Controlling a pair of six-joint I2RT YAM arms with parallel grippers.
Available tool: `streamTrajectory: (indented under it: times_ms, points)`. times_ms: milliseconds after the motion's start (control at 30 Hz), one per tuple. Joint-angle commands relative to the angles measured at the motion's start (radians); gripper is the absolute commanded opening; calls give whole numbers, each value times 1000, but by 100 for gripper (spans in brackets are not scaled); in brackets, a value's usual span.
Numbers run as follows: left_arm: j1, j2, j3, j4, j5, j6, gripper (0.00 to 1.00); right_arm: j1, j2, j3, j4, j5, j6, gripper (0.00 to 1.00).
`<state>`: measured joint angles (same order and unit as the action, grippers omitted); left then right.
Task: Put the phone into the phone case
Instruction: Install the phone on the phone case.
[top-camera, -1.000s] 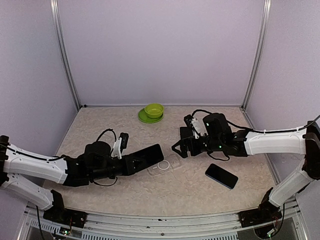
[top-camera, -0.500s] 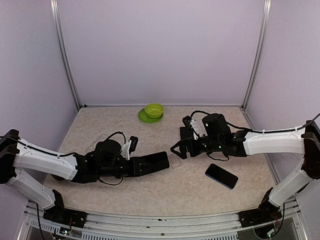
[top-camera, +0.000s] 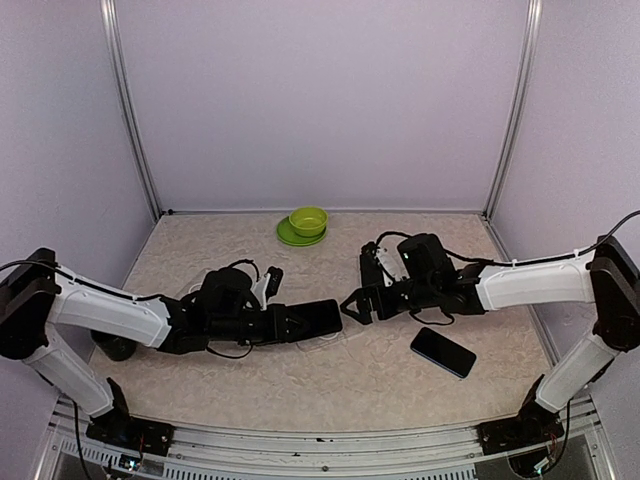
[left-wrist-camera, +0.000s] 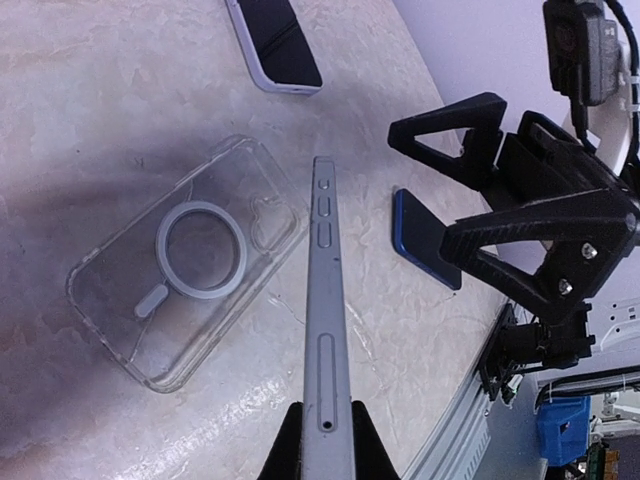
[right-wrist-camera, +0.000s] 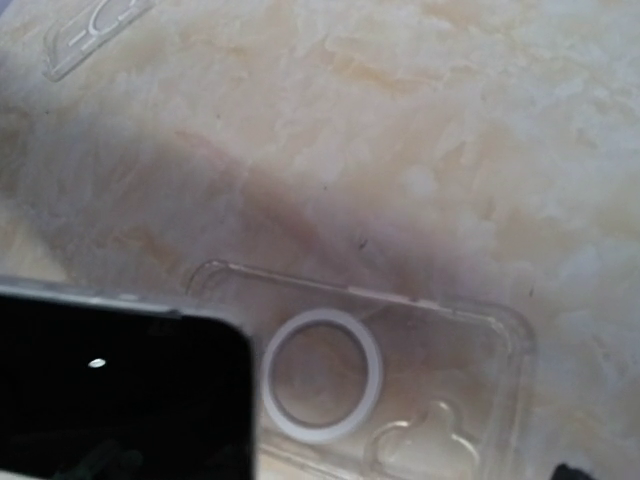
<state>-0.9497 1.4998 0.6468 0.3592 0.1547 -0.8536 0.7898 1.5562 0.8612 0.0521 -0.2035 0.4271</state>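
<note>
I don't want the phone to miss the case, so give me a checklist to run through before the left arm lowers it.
1. Grip: left tool shut on the slim grey-edged black-screened phone: ok.
2. Clear plastic case with the white ring lies flat on the beige table: ok.
3. Case's open side faces up: cannot tell.
4. Phone lined up with case: not ok; it sits askew to the case's long side and covers only one end.
5. Right tool open and off the case: ok.
6. Spare black phone lies apart from the case: ok.
</note>
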Motion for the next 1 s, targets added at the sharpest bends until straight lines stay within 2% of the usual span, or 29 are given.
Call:
streamTrajectory:
  times_ms: [0, 567, 967]
  points:
    - [27, 50, 44, 49, 76, 4, 0, -10, 22, 9, 31, -22, 12, 100]
    - [113, 178, 108, 102, 173, -64, 0, -29, 90, 15, 69, -71, 22, 100]
    - [121, 237, 119, 153, 210, -132, 0, -32, 147, 22, 98, -106, 25, 99]
